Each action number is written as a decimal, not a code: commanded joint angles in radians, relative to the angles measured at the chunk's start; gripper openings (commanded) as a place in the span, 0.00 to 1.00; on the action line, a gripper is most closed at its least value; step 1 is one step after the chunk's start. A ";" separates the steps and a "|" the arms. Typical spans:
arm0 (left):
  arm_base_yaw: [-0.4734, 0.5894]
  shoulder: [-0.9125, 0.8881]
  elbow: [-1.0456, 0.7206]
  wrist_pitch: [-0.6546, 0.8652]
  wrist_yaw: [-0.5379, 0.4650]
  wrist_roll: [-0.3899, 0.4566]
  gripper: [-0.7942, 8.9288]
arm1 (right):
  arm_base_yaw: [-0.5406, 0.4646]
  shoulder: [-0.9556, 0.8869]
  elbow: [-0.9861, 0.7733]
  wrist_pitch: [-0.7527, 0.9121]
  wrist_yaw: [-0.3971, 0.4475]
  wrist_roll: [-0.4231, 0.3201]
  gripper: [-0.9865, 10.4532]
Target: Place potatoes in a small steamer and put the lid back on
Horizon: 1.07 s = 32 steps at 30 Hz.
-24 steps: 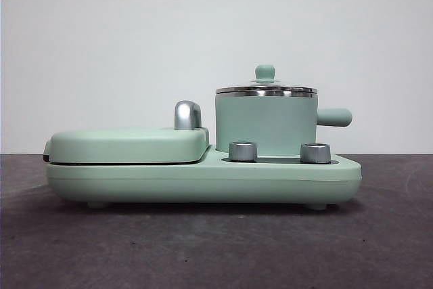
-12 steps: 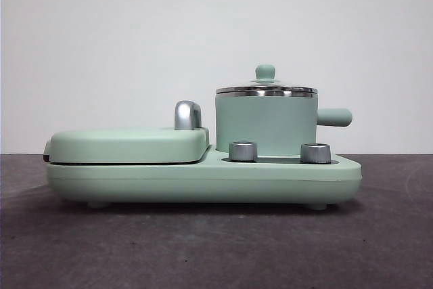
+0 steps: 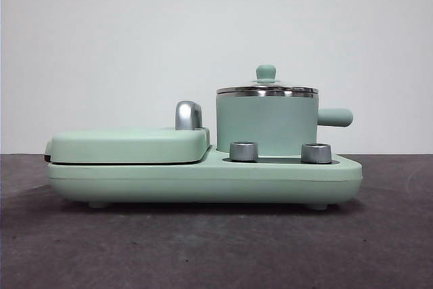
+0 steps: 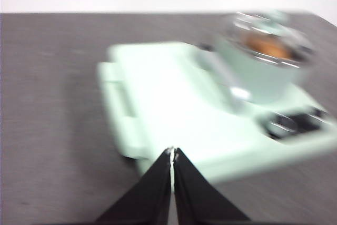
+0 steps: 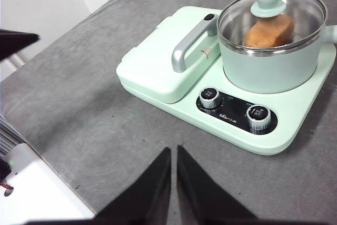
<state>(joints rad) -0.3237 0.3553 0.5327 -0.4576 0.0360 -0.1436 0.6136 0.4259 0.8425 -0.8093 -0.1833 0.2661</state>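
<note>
Flat griddle occupies the appliance's left half, cover down. On the right half stands the small steamer, lid seated on its rim, potato inside. Left gripper and right gripper hang above the table, fingers clenched together, grasping nothing.

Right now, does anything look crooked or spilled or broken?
Nothing stands out. The lid sits flat on the small steamer, the potato is inside under the glass, and both grippers are shut and clear of it.
</note>
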 commanded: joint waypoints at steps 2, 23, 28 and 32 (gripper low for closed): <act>0.156 -0.100 -0.182 0.160 0.001 0.012 0.09 | 0.006 0.003 0.006 0.013 0.001 -0.006 0.10; 0.299 -0.352 -0.520 0.270 -0.002 0.035 0.09 | 0.006 0.003 0.006 0.014 0.001 -0.006 0.10; 0.299 -0.352 -0.520 0.270 -0.003 0.086 0.09 | 0.006 0.003 0.006 0.014 0.001 -0.006 0.10; 0.299 -0.352 -0.520 0.271 -0.003 0.090 0.09 | 0.006 0.003 0.006 0.014 0.001 -0.006 0.10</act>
<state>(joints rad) -0.0265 0.0036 0.0326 -0.1799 0.0322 -0.0704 0.6136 0.4259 0.8425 -0.8074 -0.1833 0.2661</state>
